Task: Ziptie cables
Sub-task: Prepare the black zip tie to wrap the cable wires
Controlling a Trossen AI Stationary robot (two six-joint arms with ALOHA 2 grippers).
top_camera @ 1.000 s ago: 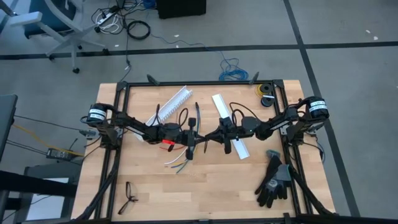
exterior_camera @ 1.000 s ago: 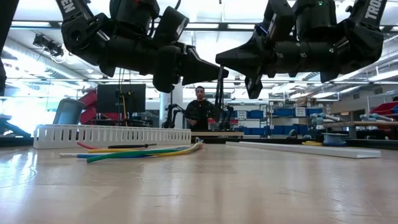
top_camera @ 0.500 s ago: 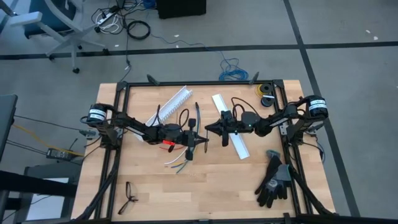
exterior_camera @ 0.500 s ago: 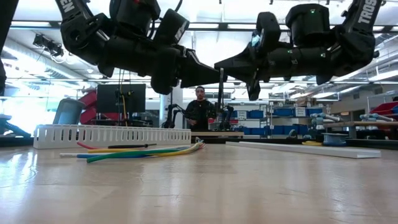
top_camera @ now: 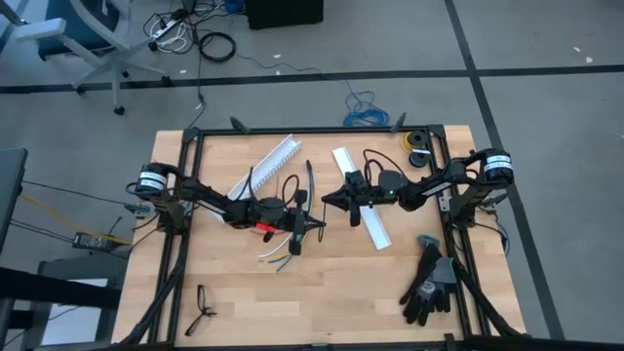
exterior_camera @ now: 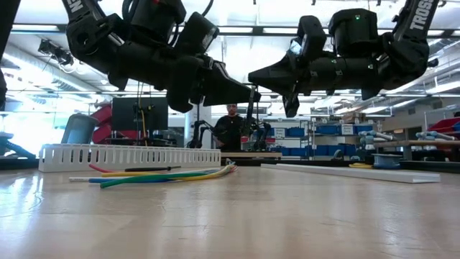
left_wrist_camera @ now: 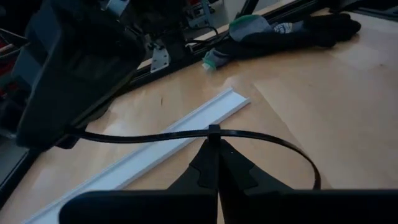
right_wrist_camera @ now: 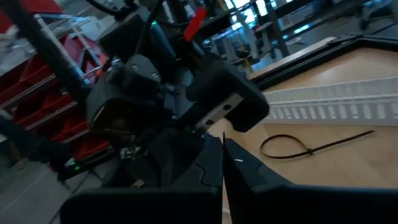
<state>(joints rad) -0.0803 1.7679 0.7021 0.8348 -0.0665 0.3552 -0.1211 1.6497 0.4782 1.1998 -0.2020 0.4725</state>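
The cables, thin coloured wires, lie flat on the table under my left arm, also in the low view. Above the table's middle my left gripper is shut on a black zip tie. My right gripper is shut just to the far side of it, where the tie's strap ends. The tie's near part bends back in a bow toward my left arm. In these views the tie hangs clear of the cables. My left gripper pinches the zip tie at its small square head between its two fingertips. The fingers come nearly level from the table's left and lie across the strap. The tie is clear of the table. My right gripper is shut on the strap's far end, coming level from the table's right. Its own dark fingers hide the exact contact. The strap runs in a slight curve, above the table, between the two grippers.
A white slotted channel lies at the far left and a flat white strip under my right arm. A looped zip tie lies near the channel. Black gloves sit at the near right. A person stands behind the table.
My right gripper, shut throughout, has gone toward the table's far edge and slightly right, away from my left gripper. My left gripper has stayed in place and tipped a little downward.
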